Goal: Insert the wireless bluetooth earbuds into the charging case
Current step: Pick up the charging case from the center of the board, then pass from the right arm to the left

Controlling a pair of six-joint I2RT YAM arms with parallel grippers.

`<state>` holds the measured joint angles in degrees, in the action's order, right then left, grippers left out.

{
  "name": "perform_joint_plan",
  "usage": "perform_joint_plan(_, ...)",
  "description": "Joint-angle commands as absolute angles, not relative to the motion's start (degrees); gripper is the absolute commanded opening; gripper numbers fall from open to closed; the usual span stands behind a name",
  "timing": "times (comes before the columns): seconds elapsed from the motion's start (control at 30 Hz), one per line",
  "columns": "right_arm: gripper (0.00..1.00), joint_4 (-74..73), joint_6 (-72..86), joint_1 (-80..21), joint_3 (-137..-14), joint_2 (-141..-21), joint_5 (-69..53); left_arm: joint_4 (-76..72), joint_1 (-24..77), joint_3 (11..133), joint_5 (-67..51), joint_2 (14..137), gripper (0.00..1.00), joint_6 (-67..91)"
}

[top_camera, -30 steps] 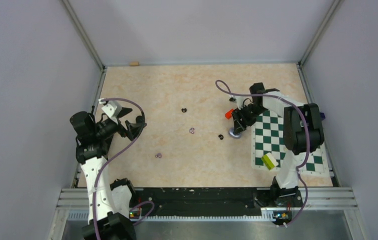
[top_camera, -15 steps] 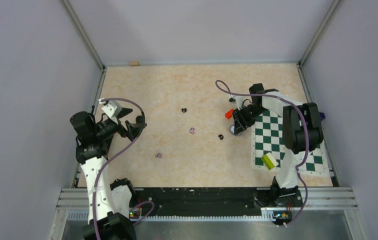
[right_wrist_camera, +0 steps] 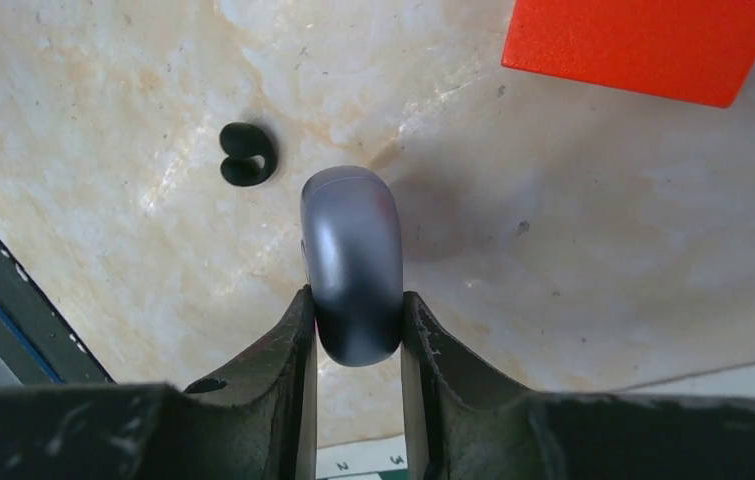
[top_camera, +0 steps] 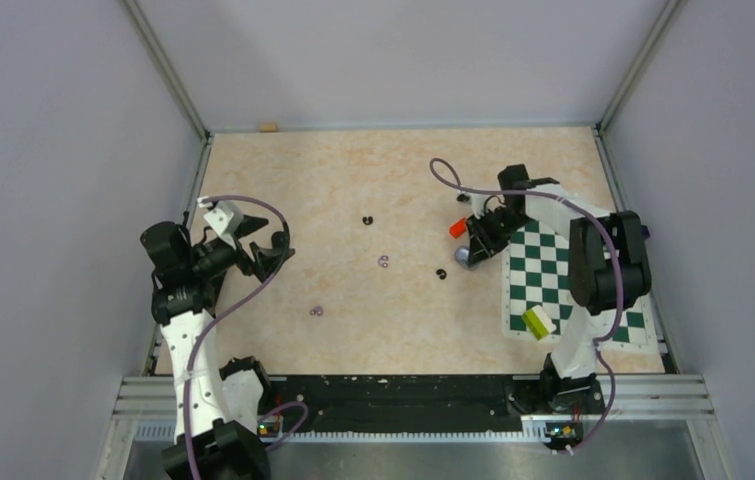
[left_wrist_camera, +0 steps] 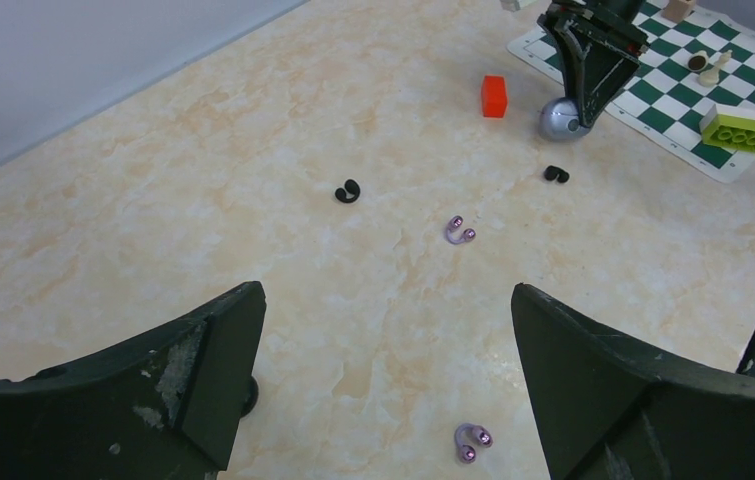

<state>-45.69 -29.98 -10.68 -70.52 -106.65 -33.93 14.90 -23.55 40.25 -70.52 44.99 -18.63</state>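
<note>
Four little earbuds lie loose on the worktop point(top_camera: 283, 180): two black earbuds point(left_wrist_camera: 348, 191) point(left_wrist_camera: 555, 174) and two purple earbuds point(left_wrist_camera: 460, 230) point(left_wrist_camera: 472, 441). The right end effector point(right_wrist_camera: 353, 325) squeezes the one grey charging case point(right_wrist_camera: 351, 250), near one red block point(right_wrist_camera: 643, 45). The left end effector point(left_wrist_camera: 383, 310) is wide open, holding nothing.
</note>
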Motion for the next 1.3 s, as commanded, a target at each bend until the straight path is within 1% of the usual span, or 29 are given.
perform_joint_plan(0.0, 0.12, -42.5, -31.6, -11.2, -69.4, -96.1, -36.5, 12.7, -23.2, 41.7, -75.3, 47.2, 0.99, -19.0)
perform_joint_plan(0.1, 0.09, -39.4, -30.9, -11.2, -67.9, -89.7, -38.1, 11.5, -19.1, 44.0, -73.7, 49.8, 0.99, -17.4)
perform_joint_plan(0.23, 0.09, -34.8, -28.4, -11.7, -67.2, -81.3, -39.6, 14.5, -6.1, 49.2, -59.1, 53.9, 0.99, -22.8)
perform_joint_plan(0.3, 0.09, -32.1, -27.1, -12.6, -67.3, -78.1, -39.9, 17.1, -0.8, 53.5, -56.5, 57.6, 0.99, -25.7)
perform_joint_plan(0.4, 0.09, -28.8, -25.5, -15.1, -68.8, -74.6, -39.7, 22.0, 4.5, 63.8, -57.9, 65.6, 0.99, -25.6)
perform_joint_plan(0.5, 0.09, -25.8, -23.2, -17.3, -70.3, -72.3, -41.7, 26.7, 8.7, 74.5, -62.1, 73.6, 0.99, -24.0)
perform_joint_plan(0.6, 0.09, -19.6, -17.8, -17.7, -69.8, -70.0, -45.8, 28.3, 13.8, 80.2, -64.4, 78.8, 0.99, -22.0)
perform_joint_plan(0.73, 0.09, -12.2, -12.4, -18.0, -65.3, -66.5, -48.8, 31.3, 21.1, 82.6, -67.3, 84.3, 0.99, -22.3)
perform_joint_plan(0.93, 0.10, -3.4, -11.1, -20.1, -54.7, -60.3, -51.6, 32.3, 26.9, 84.5, -73.8, 90.5, 0.99, -19.0)
perform_joint_plan(1.1, 0.10, -2.0, -10.3, -20.9, -53.2, -61.3, -54.0, 34.5, 30.4, 86.7, -72.2, 92.9, 0.99, -19.3)
perform_joint_plan(1.27, 0.09, -0.6, -8.3, -21.1, -52.3, -62.0, -57.8, 33.8, 31.1, 86.1, -71.3, 93.2, 0.95, -19.2)
